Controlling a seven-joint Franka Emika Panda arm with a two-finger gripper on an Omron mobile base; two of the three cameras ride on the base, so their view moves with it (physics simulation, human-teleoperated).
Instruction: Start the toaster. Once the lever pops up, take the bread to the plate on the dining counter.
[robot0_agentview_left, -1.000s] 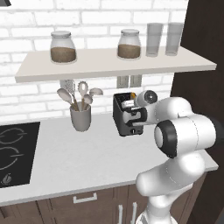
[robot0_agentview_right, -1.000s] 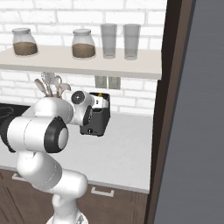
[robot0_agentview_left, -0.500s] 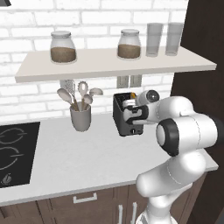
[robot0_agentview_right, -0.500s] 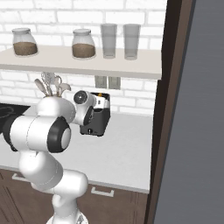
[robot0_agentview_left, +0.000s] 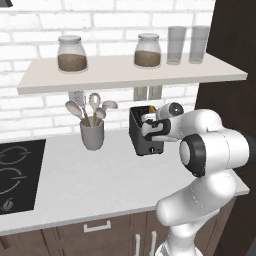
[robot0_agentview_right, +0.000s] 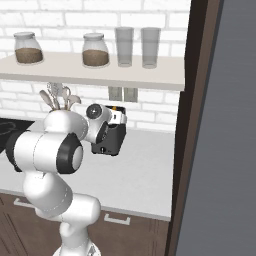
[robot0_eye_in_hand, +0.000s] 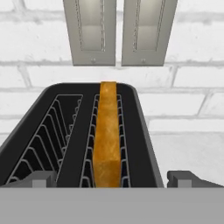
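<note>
The dark grey toaster (robot0_agentview_left: 142, 144) (robot0_agentview_right: 114, 142) stands on the white worktop against the brick wall. My gripper (robot0_agentview_left: 150, 126) (robot0_agentview_right: 118, 119) hovers just over its top, open and holding nothing. In the hand view I look down into the toaster (robot0_eye_in_hand: 144, 131). The bread (robot0_eye_in_hand: 107, 135), golden-brown on its edge, stands upright in the right slot, and the left slot is empty. My fingertips (robot0_eye_in_hand: 40, 178) sit wide apart on either side of the bread's slot, touching nothing. I cannot make out the lever. The plate and the dining counter are out of view.
A grey utensil cup (robot0_agentview_left: 92, 135) stands left of the toaster, with the black hob (robot0_agentview_left: 15, 170) further left. A shelf (robot0_agentview_left: 130, 74) with jars and glasses hangs close above. Two wall outlets (robot0_eye_in_hand: 120, 30) sit behind the toaster. A tall dark cabinet (robot0_agentview_right: 220, 125) bounds the right side.
The hand has edged a little to the right over the toaster's top. The gripper stays open, and the toaster and bread have not moved.
</note>
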